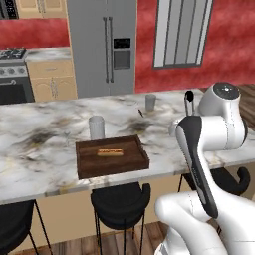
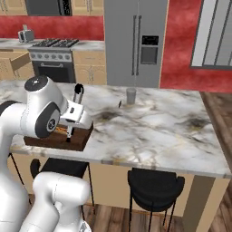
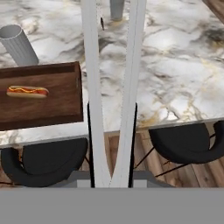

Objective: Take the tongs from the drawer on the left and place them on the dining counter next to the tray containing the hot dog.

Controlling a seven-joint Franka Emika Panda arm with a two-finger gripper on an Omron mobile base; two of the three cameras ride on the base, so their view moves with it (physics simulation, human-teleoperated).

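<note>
Slim silver-grey metal tongs (image 3: 111,87) w/ black tips are held in the jaws of the white arm's gripper (image 3: 112,144), jaws closed on the joined end, the two arms of the tongs running up the hand view & spreading slightly. In the left base view the black tip (image 1: 189,95) sticks up beside the arm's wrist, above the long white-grey marble worktop (image 1: 45,144) w/ brown veining. Tongs are off the worktop, over its near edge, just right of the rectangular dark brown wooden tray (image 1: 112,156). Small tan-bun hot dog (image 1: 110,152) lies inside the tray, nr the middle. Ribbed grey cup (image 1: 96,127) stands just behind the tray; a 2nd grey cup (image 1: 150,102) further back. Black stools (image 1: 121,199) sit under the worktop's near edge. Light tan wooden drawer (image 2: 16,63) stands pulled open at far left of the right base view, beside the stove (image 2: 53,59).
</note>
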